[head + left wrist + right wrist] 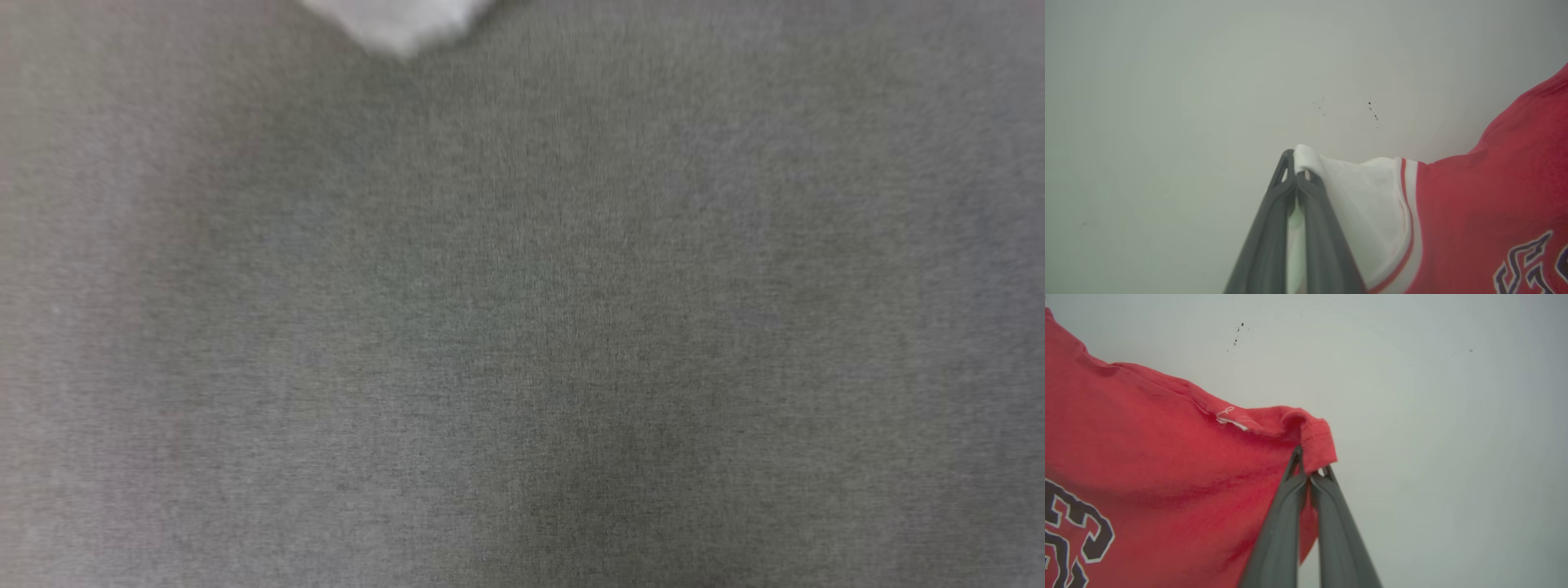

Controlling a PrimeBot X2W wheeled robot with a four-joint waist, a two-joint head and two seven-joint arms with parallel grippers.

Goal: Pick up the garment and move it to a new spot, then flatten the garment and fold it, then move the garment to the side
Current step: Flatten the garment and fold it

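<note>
Background was pretty plain: the head view was a blurry stretch of grey woven surface (522, 327) with a scrap of white cloth (400, 20) poking in at the top edge. It could've been a sleeve, but it was too soft to say. Both wrist views looked onto a pale, off-white surface (1167, 122) with a few dark specks (1372, 110). I couldn't tell if that was the tabletop or something else.

The garment (1486, 212) hung between the two arms. The left gripper (1295, 175) had its fingers pinched fully together on the edge of the white sleeve (1367, 204), with a little nub of cloth sticking out past the tips. The right gripper (1310, 473) was clamped just as tight on a red hemmed corner (1318, 445). The black, white-outlined lettering (1069, 526) showed at the edge of each wrist view, so the printed face was turned toward both cameras. The fabric sagged and creased between the two holds, not pulled taut.

My read: this was the pick-up-and-move step, or right at the handover into flattening. Next it'd need the arms spread apart to take out the slack, then lowered evenly so the shirt landed flat instead of bunched. Only after that should either grip let go.
</note>
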